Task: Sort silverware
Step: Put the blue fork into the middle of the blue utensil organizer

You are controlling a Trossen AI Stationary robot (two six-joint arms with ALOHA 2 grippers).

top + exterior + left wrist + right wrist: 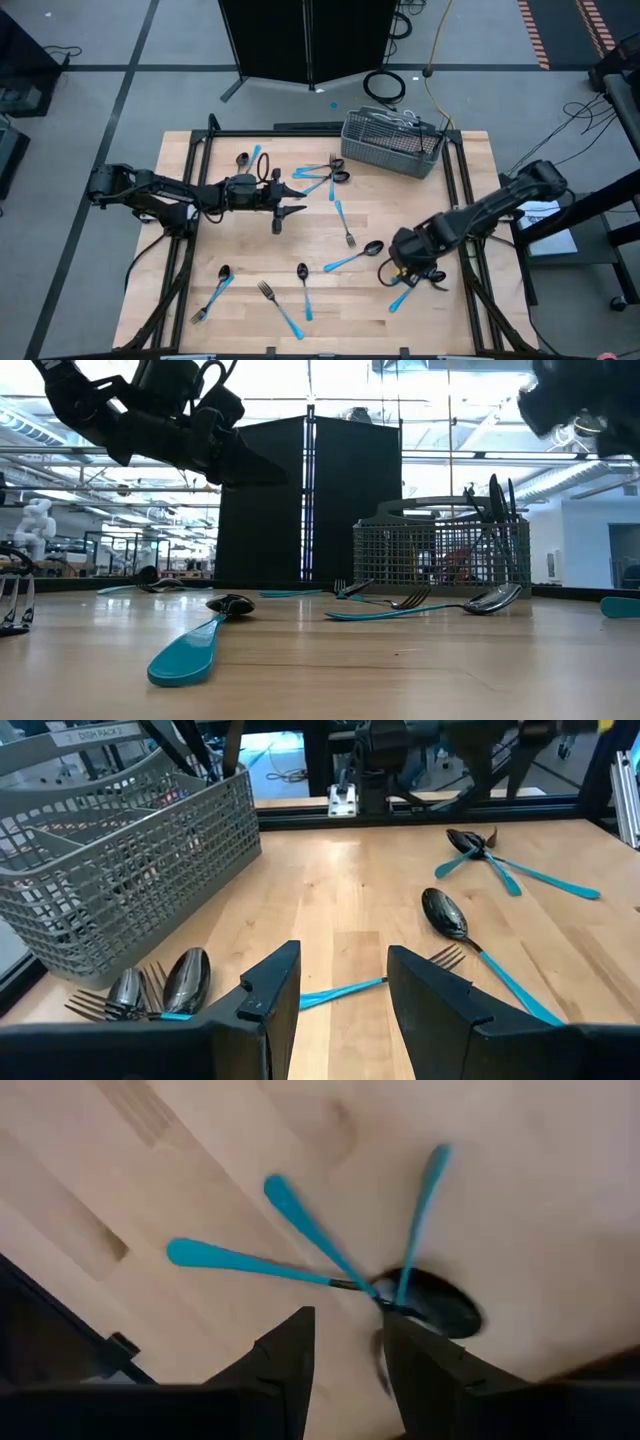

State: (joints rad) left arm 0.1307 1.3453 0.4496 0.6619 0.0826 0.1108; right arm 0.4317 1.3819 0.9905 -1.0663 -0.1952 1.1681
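Silverware with light-blue handles lies scattered flat on the wooden table (470, 180): a spoon (355, 255), a fork (343, 222), a small pile (325, 172), and more near the front (278, 305). Three crossed pieces (380, 1285) lie under my right gripper (350, 1350), which points down just above them, open, at the table's right front (405, 268). My left gripper (290, 212) hovers open over the table's middle left, pointing toward the right edge, with nothing between its fingers (340, 990). A grey mesh basket (392, 142) stands at the far edge with a few pieces upright inside.
The basket (120, 850) stands ahead of my left gripper in the left wrist view, with two spoons and forks (150, 990) lying beside it. A black metal frame (460, 190) runs around the table. A dark folding screen stands beyond the far edge.
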